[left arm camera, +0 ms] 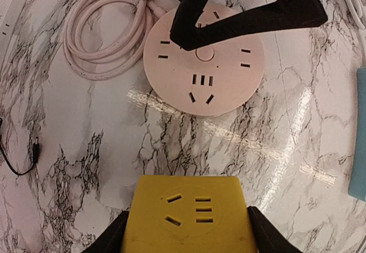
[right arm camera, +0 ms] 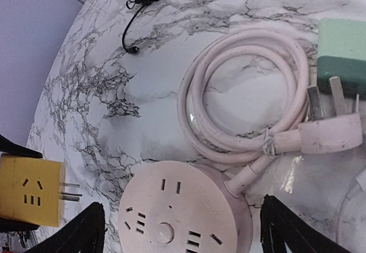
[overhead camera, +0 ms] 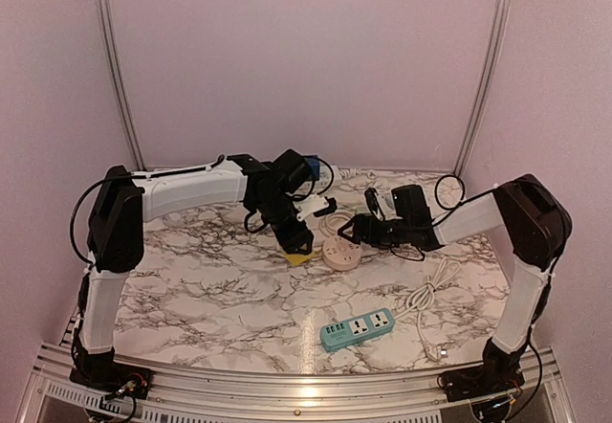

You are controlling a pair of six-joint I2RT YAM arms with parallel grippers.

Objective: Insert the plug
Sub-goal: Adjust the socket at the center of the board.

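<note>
Yellow plastic cube plug (left arm camera: 189, 207) clenched in left gripper (left arm camera: 189, 233), prongs aimed right at round pink socket hub (left arm camera: 203, 93) just beside; right gripper (right arm camera: 186, 230) spread wide, straddling hub.

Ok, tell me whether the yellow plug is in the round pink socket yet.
Out. The yellow plug is beside the round pink socket, prongs bare, marble showing between them.

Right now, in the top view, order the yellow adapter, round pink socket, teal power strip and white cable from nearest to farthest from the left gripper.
1. yellow adapter, held between the fingers of the left gripper.
2. round pink socket, just right of it.
3. teal power strip, toward the near edge.
4. white cable, far right.
</note>
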